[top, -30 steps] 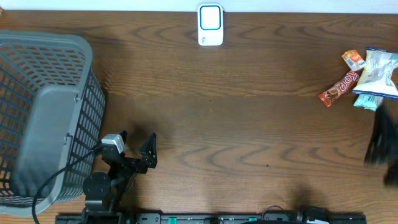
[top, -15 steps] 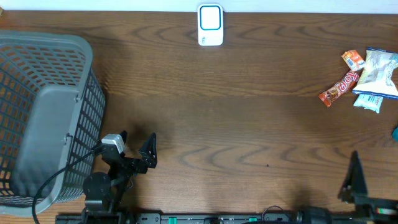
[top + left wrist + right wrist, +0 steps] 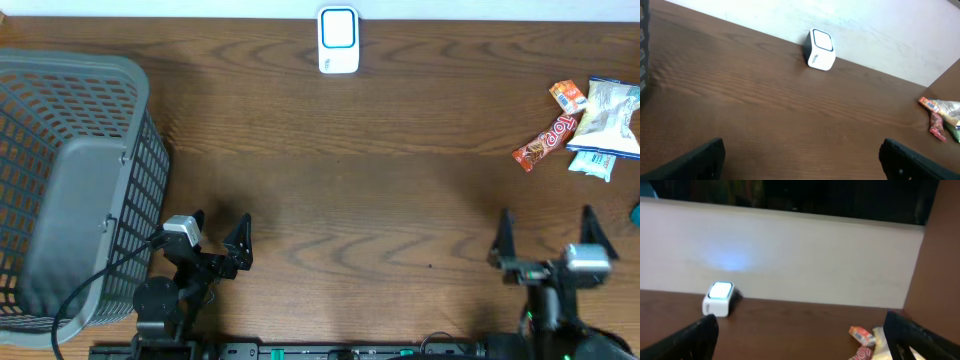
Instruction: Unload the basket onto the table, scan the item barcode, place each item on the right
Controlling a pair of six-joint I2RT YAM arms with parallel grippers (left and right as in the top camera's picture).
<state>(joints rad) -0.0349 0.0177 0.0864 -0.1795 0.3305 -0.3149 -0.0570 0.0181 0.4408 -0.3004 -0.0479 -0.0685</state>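
Note:
A white barcode scanner (image 3: 338, 40) with a blue-lit face stands at the table's back edge; it also shows in the left wrist view (image 3: 820, 49) and the right wrist view (image 3: 719, 299). The items lie in a cluster at the far right: a red candy bar (image 3: 546, 142), a small orange packet (image 3: 567, 96), a white bag (image 3: 610, 118) and a blue packet (image 3: 590, 163). My left gripper (image 3: 218, 232) (image 3: 801, 160) rests open at the front left, holding nothing. At the front right my right gripper (image 3: 547, 232) (image 3: 802, 337) is open and empty, well short of the items.
A large grey plastic basket (image 3: 60, 190) fills the left side of the table, right beside the left arm. A small teal object (image 3: 636, 212) peeks in at the right edge. The orange packet (image 3: 861, 335) lies ahead of the right gripper.
The right arm has swung in from the right edge to the front right and now points toward the back of the table. The left arm has not moved.

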